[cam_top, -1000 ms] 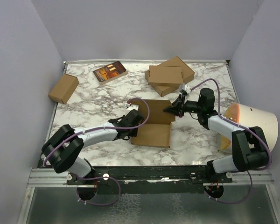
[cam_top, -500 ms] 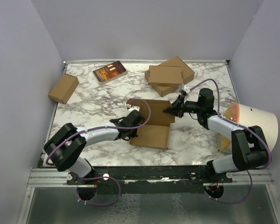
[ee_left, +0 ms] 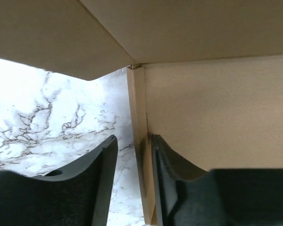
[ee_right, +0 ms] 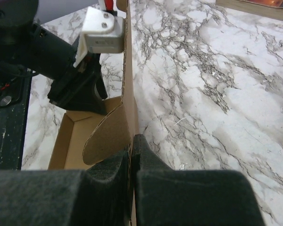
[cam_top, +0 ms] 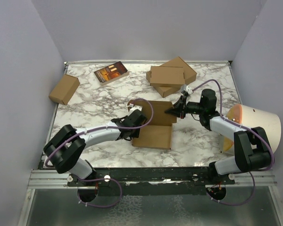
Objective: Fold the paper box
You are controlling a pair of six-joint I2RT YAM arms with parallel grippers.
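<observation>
The paper box [cam_top: 153, 136] lies open at the table's middle, brown cardboard, with its back panel [cam_top: 158, 113] raised upright. My left gripper [cam_top: 135, 123] is at the box's left wall. In the left wrist view its jaws [ee_left: 132, 188] straddle that wall [ee_left: 141, 179]: the right finger touches the wall's inner side and the left finger stands apart over the marble. My right gripper [cam_top: 172, 112] is shut on the raised panel's right edge. In the right wrist view its fingers [ee_right: 131, 150] pinch the cardboard [ee_right: 108, 136], with the left gripper [ee_right: 78, 89] beyond.
A stacked pair of folded boxes [cam_top: 172, 75] stands at the back right. A small carton [cam_top: 64, 89] sits at the back left and a book [cam_top: 111, 72] behind the middle. An orange and white dome [cam_top: 250, 121] is at the right edge. Walls enclose the table.
My left gripper has stayed at the box's left wall and the box's front is about where it was. The right arm has not moved.
</observation>
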